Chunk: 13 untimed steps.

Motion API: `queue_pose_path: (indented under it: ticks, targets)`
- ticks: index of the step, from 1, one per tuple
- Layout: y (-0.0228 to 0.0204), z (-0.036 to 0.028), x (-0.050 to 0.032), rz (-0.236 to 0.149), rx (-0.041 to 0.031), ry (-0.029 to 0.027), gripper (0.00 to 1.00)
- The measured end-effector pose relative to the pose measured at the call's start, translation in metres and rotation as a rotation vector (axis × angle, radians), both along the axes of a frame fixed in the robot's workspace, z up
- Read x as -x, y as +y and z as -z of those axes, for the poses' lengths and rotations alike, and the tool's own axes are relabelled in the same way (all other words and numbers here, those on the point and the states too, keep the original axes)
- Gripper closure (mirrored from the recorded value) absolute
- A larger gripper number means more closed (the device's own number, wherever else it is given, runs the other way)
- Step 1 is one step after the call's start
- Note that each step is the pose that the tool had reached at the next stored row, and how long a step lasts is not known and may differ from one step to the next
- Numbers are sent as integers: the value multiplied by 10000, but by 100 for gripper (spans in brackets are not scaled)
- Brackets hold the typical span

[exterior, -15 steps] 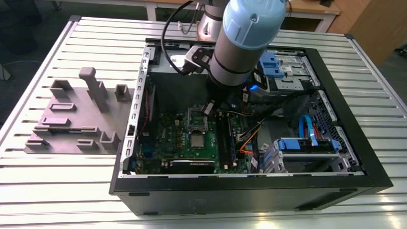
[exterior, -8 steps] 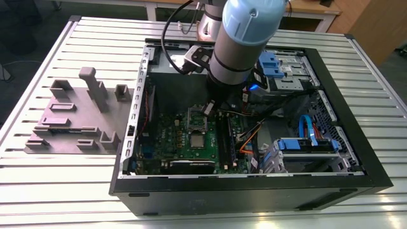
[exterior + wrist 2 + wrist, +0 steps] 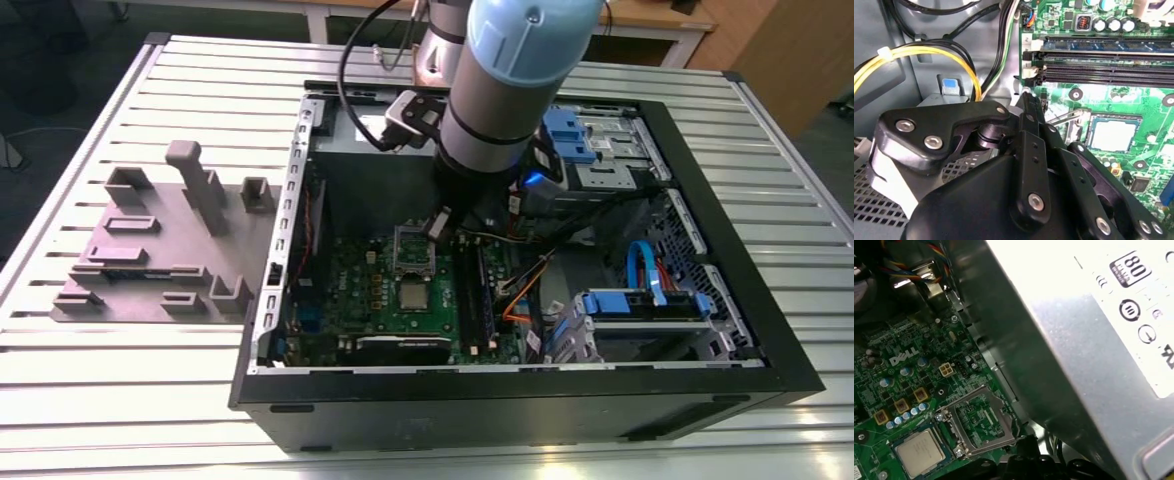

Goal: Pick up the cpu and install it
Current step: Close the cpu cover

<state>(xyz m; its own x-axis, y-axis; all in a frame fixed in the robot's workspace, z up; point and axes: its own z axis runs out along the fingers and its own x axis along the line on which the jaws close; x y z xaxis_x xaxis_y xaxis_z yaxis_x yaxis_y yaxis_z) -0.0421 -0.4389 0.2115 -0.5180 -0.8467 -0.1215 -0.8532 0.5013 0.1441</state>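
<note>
The cpu (image 3: 415, 296) lies flat in its socket on the green motherboard (image 3: 354, 290) inside the open computer case, its silver top (image 3: 1112, 134) facing up in both wrist views (image 3: 919, 451). Beside it the socket's metal load plate (image 3: 981, 422) stands swung open, with the thin latch lever (image 3: 1064, 117) close by. My gripper (image 3: 438, 228) hangs low in the case just past the open plate, away from the cpu. Its black fingers (image 3: 1027, 107) meet at a narrow tip, shut, with nothing seen between them. The tip (image 3: 1024, 444) sits next to the plate's corner.
The silver power supply (image 3: 1079, 340) rises close beside the arm. Memory slots (image 3: 1104, 60), yellow and black cables (image 3: 914, 55) and blue drive cages (image 3: 641, 300) crowd the case. A grey fixture block (image 3: 160, 250) stands on the slatted table at the exterior view's left.
</note>
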Motion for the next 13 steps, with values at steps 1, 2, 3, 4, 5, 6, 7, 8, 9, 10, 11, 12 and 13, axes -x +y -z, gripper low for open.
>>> queue_pose_path:
  ticks: [1, 2, 3, 4, 5, 6, 7, 8, 9, 10, 11, 12, 13]
  targets:
    - [0, -11, 0, 0, 0, 0, 90]
    - [0, -23, 1, 0, -1, 0, 90]
    - [0, -35, 1, 0, 0, 0, 90]
    - [0, -46, 1, 0, 1, 0, 90]
    - [0, -57, 2, 1, 0, 0, 90]
    - [0, -67, 2, 1, 0, -1, 90]
    - [0, -75, 2, 0, 0, 0, 90]
    - [0, -81, 3, 0, 1, 0, 90]
    - [0, -87, 3, 0, 1, 0, 90]
    - [0, -94, 3, 0, 3, -1, 90]
    - [0, -101, 3, 0, 7, 0, 90]
    - [0, -107, 4, 0, 12, 0, 90]
    - [1, -112, 4, 0, 17, -1, 90]
